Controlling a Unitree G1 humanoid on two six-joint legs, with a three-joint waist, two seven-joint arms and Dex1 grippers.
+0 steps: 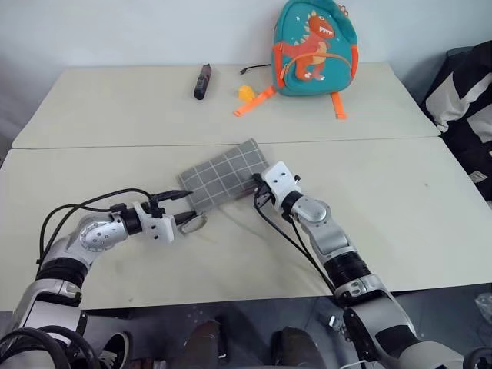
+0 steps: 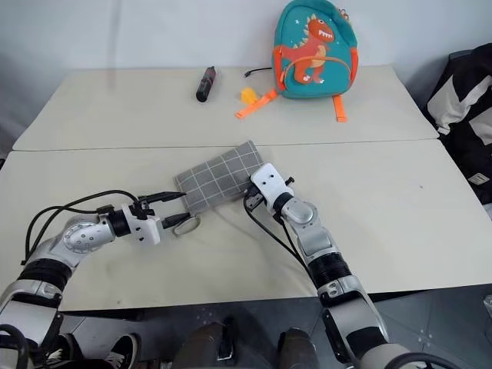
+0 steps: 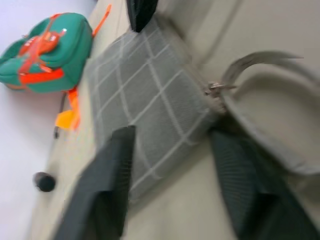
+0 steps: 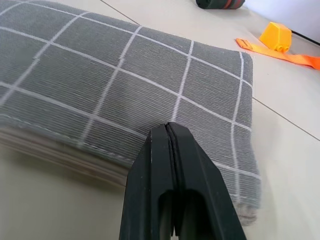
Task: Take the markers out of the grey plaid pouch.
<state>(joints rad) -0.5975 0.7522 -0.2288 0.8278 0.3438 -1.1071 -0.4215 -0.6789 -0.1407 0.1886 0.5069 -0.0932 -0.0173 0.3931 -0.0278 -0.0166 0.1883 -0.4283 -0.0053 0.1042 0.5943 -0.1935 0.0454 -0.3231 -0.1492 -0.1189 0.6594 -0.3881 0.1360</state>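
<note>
Straddling the grey plaid pouch (image 1: 223,177) corner, left gripper (image 1: 183,206) stands apart; right gripper (image 4: 172,145) pressed together on its edge.

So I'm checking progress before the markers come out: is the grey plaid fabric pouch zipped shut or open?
Cannot tell. The grey plaid fabric pouch lies flat on the table, no markers showing; its zipper line is not clear in these views.

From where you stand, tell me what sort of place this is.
Probably a plain indoor workroom or lab set up like a school desk: two beige tables pushed together against a bare white wall, with a child's dinosaur backpack and a grey plaid pouch laid out.
</note>
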